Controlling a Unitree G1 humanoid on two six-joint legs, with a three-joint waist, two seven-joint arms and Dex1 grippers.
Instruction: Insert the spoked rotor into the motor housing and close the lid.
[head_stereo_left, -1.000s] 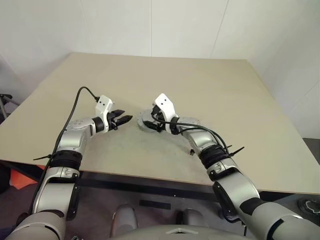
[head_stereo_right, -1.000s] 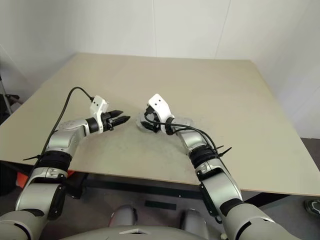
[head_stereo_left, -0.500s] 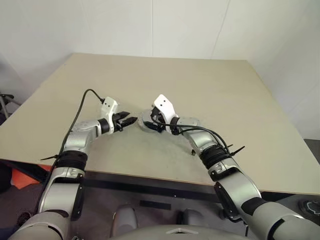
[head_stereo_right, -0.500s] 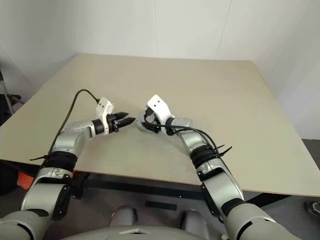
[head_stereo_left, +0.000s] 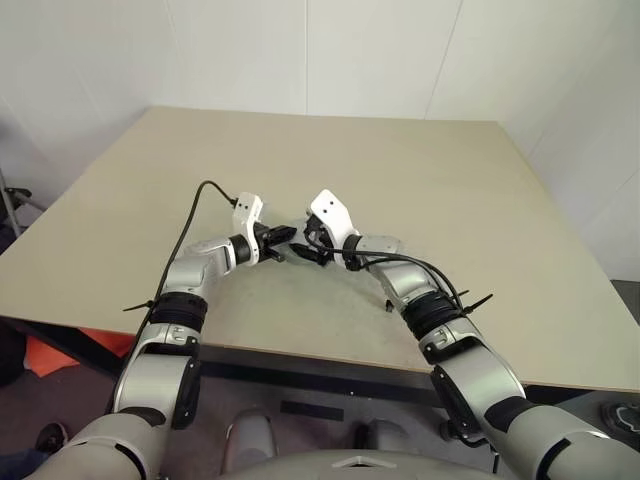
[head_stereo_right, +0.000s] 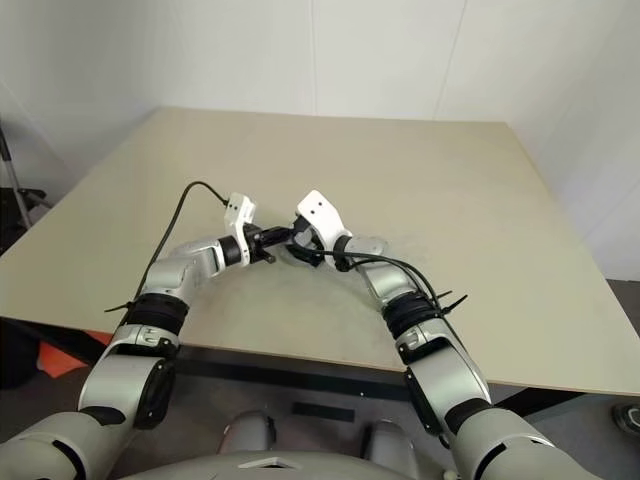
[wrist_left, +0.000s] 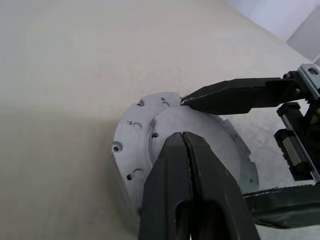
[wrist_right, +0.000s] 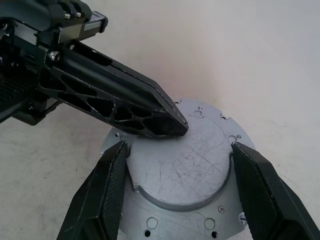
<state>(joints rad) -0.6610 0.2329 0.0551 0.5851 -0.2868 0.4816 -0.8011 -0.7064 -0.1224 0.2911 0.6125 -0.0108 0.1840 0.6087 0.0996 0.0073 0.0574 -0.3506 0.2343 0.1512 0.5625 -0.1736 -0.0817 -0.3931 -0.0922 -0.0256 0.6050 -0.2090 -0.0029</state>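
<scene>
White walls (head_stereo_left: 300, 50) are standing behind a beige table (head_stereo_left: 400, 160), and both arms are meeting over the middle of its near part.

A silver disc (wrist_right: 185, 170) is lying flat on the table there, directly under the two grippers. It is showing a flat flange pierced with small holes and a raised, scratched round centre. Which of the motor's parts it is cannot be told from this side.

The right gripper (wrist_right: 178, 147) is reaching in from the right, tilting slightly downward. Its fingers (wrist_right: 112, 190) are spread wide and are bracketing the raised centre, their pads sitting against its opposite edges over the flange, so it appears to be gripping the disc by that centre.

The left gripper (wrist_left: 182, 136) is coming in from the left, pointing toward the right one. Its two fingers are pressed together with nothing between them, forming a single black point. That point is resting on the raised centre near its edge, about midway between the right gripper's two fingertips.
</scene>
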